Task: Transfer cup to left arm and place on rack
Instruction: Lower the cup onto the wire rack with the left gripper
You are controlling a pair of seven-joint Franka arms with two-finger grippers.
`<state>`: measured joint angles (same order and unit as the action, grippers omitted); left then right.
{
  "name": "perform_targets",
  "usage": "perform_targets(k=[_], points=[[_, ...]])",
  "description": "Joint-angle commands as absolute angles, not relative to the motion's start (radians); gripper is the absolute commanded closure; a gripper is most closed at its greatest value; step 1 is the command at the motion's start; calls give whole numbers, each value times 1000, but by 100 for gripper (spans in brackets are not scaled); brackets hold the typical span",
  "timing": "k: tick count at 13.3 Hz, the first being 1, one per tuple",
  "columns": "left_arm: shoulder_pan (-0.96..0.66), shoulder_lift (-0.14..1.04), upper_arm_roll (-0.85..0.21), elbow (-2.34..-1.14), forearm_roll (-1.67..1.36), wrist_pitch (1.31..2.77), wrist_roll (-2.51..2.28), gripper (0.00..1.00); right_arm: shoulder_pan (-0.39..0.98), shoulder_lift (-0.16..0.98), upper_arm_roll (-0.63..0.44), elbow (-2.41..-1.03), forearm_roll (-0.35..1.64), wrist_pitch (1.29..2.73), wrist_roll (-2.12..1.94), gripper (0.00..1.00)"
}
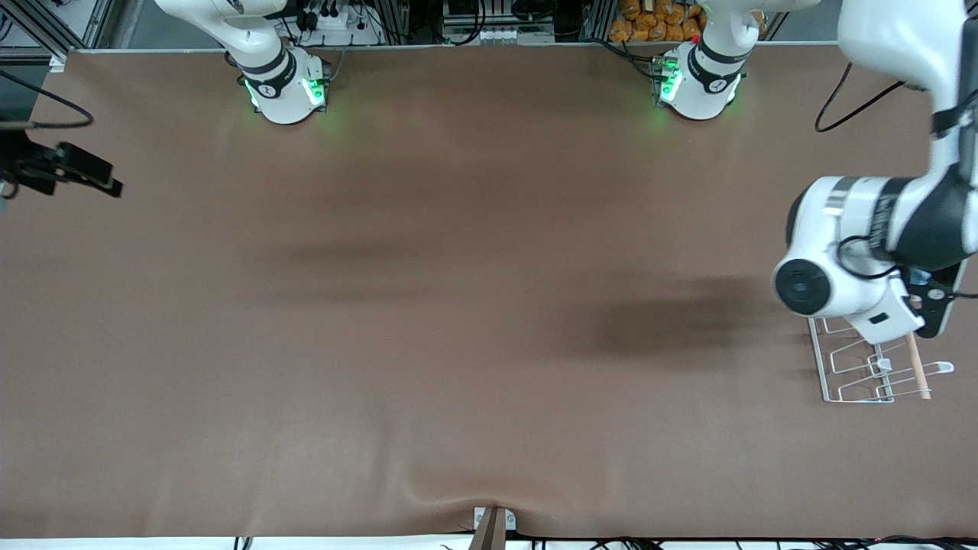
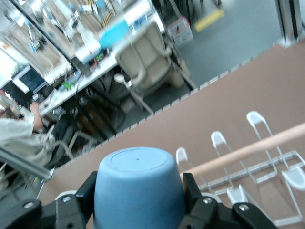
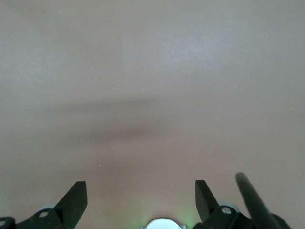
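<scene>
- We see a robotics lab: two arm bases [image 1: 286, 88] bolted along a brown-covered table [image 1: 428, 305].
- We spot aluminium framing [image 1: 69, 27], an office chair [image 2: 145, 59], and cluttered workbenches [image 2: 71, 57].

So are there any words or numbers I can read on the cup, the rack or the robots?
None can be read.
The cup, shut in the left gripper over the rack: plain blue, no writing.
Round marks on the arm bases: too small to read.
The right gripper, open over bare table: no text.
</scene>
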<state>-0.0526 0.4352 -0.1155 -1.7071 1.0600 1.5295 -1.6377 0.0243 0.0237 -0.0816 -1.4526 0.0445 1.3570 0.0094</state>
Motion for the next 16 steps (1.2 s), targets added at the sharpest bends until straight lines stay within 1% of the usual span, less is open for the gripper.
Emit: perform_targets(k=[1, 4, 8, 16], points=[[-49, 445, -118, -1793, 1176, 1565, -1744, 91, -12, -6, -58, -1482, 26, 1350, -11, 0], [-49, 448, -117, -1798, 1218, 1565, -1753, 91, -21, -9, -58, -1477, 23, 1338, -11, 0], [-15, 465, -118, -1877, 1344, 1582, -1899, 91, -23, -8, -44, -1471, 11, 1336, -9, 0], [0, 477, -117, -1910, 1383, 1580, -1933, 90, -28, -3, -52, -1456, -2, 1356, -12, 0]])
